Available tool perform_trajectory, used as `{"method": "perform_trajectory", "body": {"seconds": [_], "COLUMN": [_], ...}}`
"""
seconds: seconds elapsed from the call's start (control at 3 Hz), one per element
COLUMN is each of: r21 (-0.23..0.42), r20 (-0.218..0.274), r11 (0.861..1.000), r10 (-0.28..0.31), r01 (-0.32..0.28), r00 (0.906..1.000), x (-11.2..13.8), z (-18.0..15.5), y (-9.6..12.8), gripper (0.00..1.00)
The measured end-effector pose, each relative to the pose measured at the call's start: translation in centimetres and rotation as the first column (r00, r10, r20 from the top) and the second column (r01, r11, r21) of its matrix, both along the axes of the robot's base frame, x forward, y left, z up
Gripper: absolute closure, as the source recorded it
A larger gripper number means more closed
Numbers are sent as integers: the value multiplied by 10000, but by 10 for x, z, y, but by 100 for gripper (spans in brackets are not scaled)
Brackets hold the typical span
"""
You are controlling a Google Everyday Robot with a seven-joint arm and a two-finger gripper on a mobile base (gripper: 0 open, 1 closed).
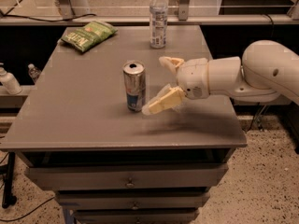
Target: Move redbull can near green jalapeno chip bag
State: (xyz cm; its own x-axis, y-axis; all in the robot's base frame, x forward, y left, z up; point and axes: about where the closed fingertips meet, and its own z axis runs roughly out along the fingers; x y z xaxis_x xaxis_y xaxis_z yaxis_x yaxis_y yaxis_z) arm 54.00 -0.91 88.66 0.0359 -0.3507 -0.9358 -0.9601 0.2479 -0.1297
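The redbull can (pixel 134 86) stands upright near the middle of the grey table (pixel 70 111), silver with a blue panel low on its side. The green jalapeno chip bag (pixel 88 35) lies flat at the table's far left corner. My gripper (pixel 156 85) comes in from the right on a white arm. It is open, with one cream finger (pixel 170 62) behind and to the right of the can and the other finger (pixel 161 102) in front, low by the can's base. The can stands just left of the fingertips, apart from them.
A clear plastic water bottle (pixel 158 17) stands at the table's far edge, behind the can. Drawers (pixel 126 181) sit under the tabletop. A white bottle (pixel 8 80) and a small bottle (pixel 33 72) stand on a ledge to the left.
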Motion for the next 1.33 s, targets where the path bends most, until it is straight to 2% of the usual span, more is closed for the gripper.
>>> {"method": "perform_trajectory", "body": {"seconds": [0.33, 1.0, 1.33], "r21": [770, 1813, 2016], "r20": [-60, -643, -854], "r11": [9970, 9830, 9790], "r10": [-24, 399, 488], "r01": [29, -277, -307], "r00": [10000, 9971, 9952], "x": [12, 8, 3], "z": [-2, -14, -18], "y": [22, 68, 78], "gripper": [0, 0, 16]}}
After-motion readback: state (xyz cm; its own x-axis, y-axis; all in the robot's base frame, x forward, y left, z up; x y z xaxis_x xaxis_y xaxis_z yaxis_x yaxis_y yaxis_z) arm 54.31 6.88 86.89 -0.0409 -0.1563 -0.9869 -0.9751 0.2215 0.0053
